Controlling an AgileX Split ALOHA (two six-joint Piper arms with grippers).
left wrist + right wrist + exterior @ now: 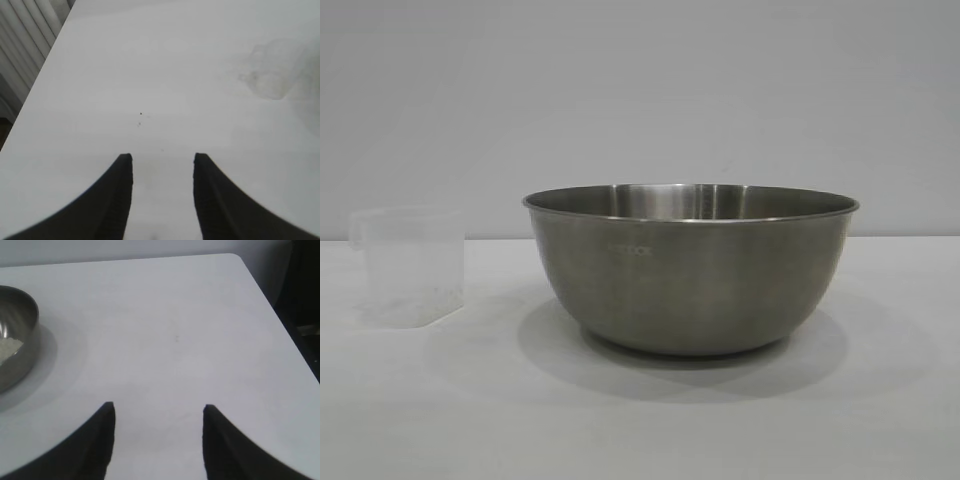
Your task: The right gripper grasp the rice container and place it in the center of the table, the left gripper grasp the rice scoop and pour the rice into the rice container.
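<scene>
Both steps look done: rice (pixel 10 346) lies in the steel bowl (pixel 690 270); left end effector (pixel 163 160) and right end effector (pixel 159 410) gape empty over the tabletop (pixel 640 420), measuring cup (pixel 410 265) beside the bowl.

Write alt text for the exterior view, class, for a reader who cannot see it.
A large steel rice container stands on a white table, slightly right of centre. A small translucent rice scoop stands upright apart from it at the left.

Both the left gripper (pixel 162 162) and right gripper (pixel 159 412) hover with fingers apart, holding nothing.
</scene>
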